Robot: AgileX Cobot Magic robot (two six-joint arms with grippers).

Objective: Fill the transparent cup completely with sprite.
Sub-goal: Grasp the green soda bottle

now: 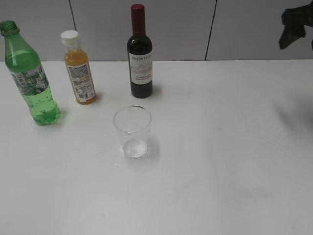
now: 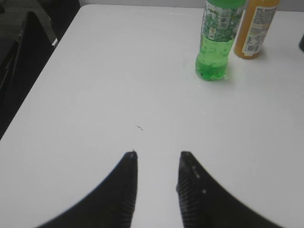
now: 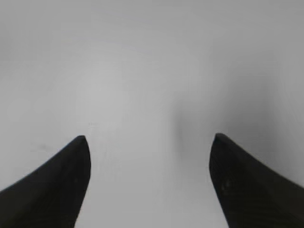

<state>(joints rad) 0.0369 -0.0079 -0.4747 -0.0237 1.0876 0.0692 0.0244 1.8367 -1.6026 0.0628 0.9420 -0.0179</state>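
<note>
Ahead of my left gripper [image 2: 157, 156] and to its right, the green sprite bottle [image 2: 214, 42] loses its neck and mouth to the top edge, and the orange-juice bottle [image 2: 254, 28] just beyond it loses its cap. My right gripper [image 3: 149, 140] faces only a blurred pale surface. In the exterior view, my right arm [image 1: 296, 27] is a smeared dark shape, clipped at the right edge.

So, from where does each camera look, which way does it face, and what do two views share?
Exterior: raised in front, slanting down at the table, transparent cup and wine bottle; a dark robot part at top right.
Left wrist: low over the table, facing the sprite bottle; the partly open left hand shows.
Right wrist: facing bare table; open right hand.
Shared: sprite and orange-juice bottle.
</note>
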